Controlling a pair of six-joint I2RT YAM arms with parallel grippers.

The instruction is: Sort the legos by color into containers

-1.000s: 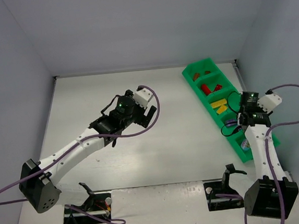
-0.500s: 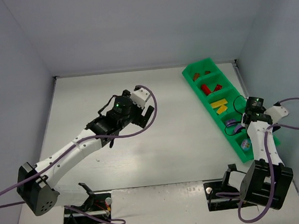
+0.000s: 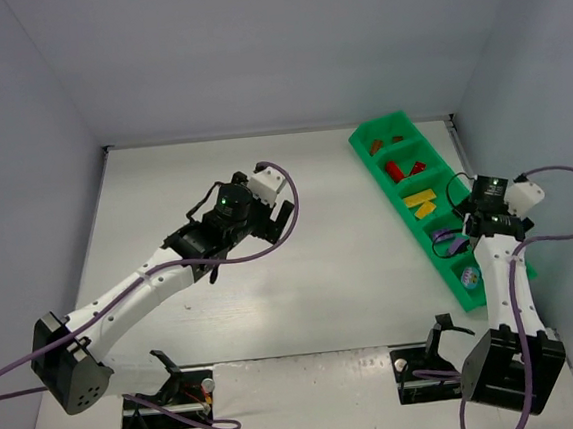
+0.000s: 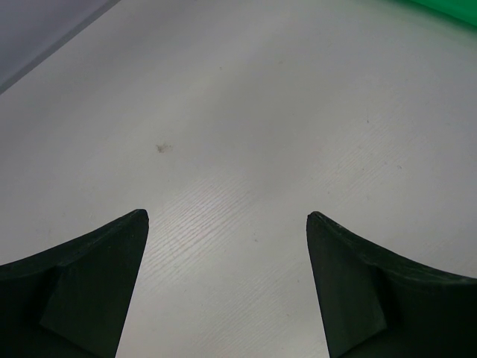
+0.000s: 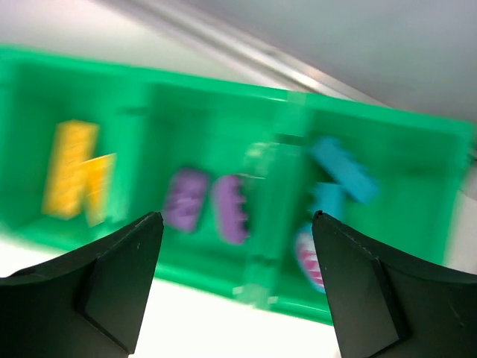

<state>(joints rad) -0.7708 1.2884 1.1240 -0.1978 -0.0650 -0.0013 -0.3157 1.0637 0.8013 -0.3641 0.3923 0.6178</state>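
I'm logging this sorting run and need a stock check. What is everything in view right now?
Tray: one, bright green, a long row of compartments, right side of the table.
Brown bricks: two, far end compartment.
Red bricks: about two, second compartment.
Yellow bricks: two, third compartment.
Purple bricks: two, fourth compartment.
Blue bricks: at least two, near end compartment; blurred, so the count is unsure.
Table: one, white, under everything.
Cables: purple, running along both arms.
Left gripper: black, open, empty, over bare table left of the tray.
Right gripper: black, open, empty, above the purple and blue compartments.
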